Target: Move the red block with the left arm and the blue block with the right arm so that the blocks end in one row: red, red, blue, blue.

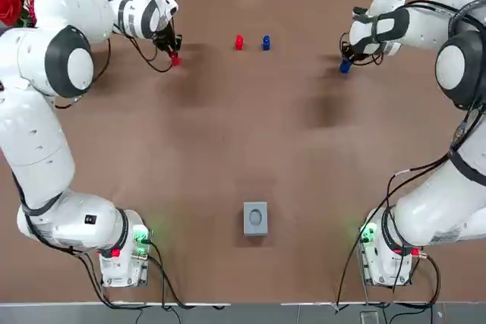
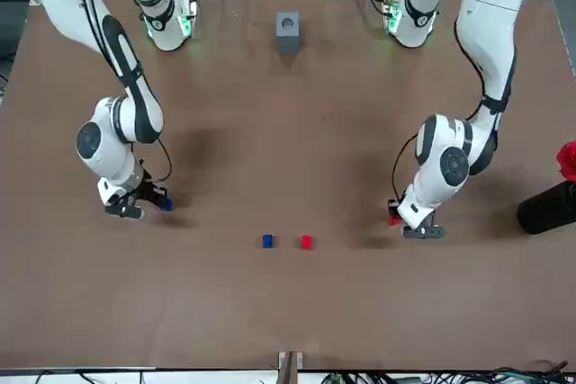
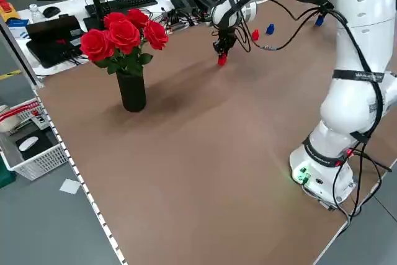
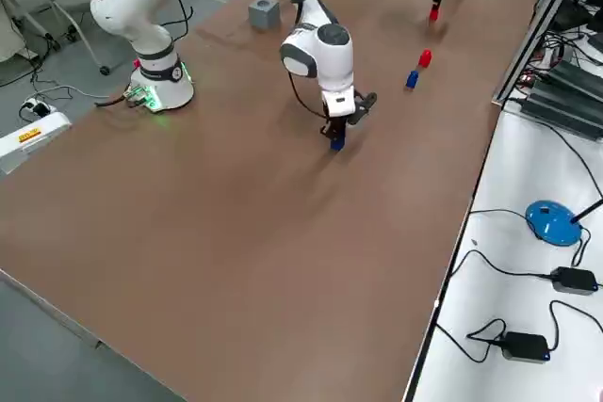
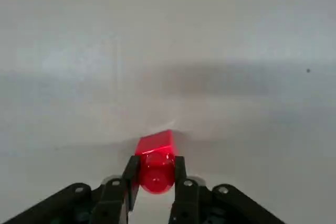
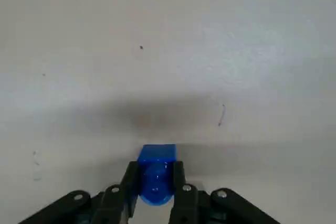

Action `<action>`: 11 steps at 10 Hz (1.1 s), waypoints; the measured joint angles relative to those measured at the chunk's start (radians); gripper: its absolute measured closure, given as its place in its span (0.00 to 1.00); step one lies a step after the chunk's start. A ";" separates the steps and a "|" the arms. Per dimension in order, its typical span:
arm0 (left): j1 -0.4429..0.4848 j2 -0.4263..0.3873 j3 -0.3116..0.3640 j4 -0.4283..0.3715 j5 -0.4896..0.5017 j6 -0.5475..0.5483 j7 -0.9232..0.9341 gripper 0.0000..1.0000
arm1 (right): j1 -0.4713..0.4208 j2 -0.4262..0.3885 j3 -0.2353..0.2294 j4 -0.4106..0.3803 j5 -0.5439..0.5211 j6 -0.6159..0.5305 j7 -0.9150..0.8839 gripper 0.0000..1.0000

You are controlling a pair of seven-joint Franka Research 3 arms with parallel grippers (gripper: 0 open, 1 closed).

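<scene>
My left gripper point(image 1: 173, 54) is shut on a red block point(image 1: 175, 59) at the far left of the table; the left wrist view shows the red block point(image 5: 155, 162) pinched between the fingers point(image 5: 127, 179). At the far right my right gripper point(image 1: 347, 60) is shut on a blue block point(image 1: 345, 67), which sits between both fingers in the right wrist view point(image 6: 156, 178). A second red block point(image 1: 239, 42) and a second blue block point(image 1: 266, 42) stand side by side at the far middle of the table, red on the left.
A grey block point(image 1: 255, 218) sits near the middle of the front edge. A black vase of red roses point(image 3: 127, 60) stands at the far left corner. Cables, a keyboard and other gear lie beyond the table's far edge.
</scene>
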 joint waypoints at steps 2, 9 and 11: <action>-0.026 0.042 0.000 0.086 0.001 -0.090 -0.023 0.70 | 0.020 0.013 0.001 0.021 0.000 -0.003 0.026 0.70; -0.161 0.164 0.007 0.294 0.004 -0.139 -0.124 0.70 | 0.090 0.068 0.003 0.116 -0.002 -0.025 0.100 0.70; -0.179 0.194 0.012 0.351 0.004 -0.183 -0.126 0.70 | 0.116 0.090 0.003 0.153 -0.002 -0.036 0.117 0.70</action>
